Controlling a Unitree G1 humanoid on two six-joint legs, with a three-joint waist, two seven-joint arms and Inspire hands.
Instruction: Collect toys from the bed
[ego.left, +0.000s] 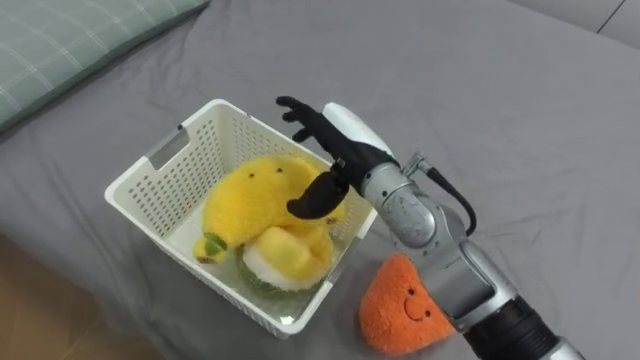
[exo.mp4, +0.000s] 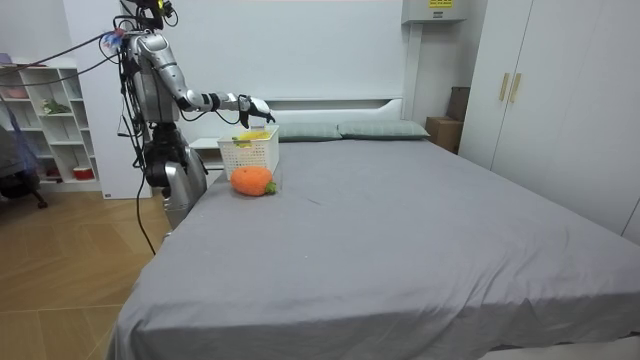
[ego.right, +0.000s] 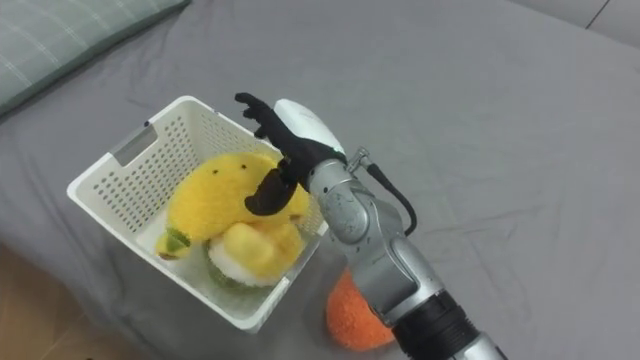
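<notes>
A white slatted basket (ego.left: 150, 172) stands on the grey bed near its edge. Inside lie a big yellow plush toy (ego.left: 255, 188) and a smaller yellow-and-white plush (ego.left: 282, 258). An orange plush toy with a smiling face (ego.left: 402, 305) rests on the sheet just outside the basket's right corner, partly behind my forearm. My right hand (ego.left: 335, 135) hovers over the basket's right rim, open with fingers spread and thumb pointing down at the yellow plush, holding nothing. In the room view I stand at the bed's side with that hand (exo.mp4: 255, 106) stretched over the basket (exo.mp4: 250, 155).
A green checked pillow (ego.left: 70, 50) lies at the upper left. The bed's edge and wooden floor (ego.left: 30, 310) run along the lower left. Wide grey sheet (ego.left: 500, 110) spreads to the right. A white shelf (exo.mp4: 50, 120) stands behind me.
</notes>
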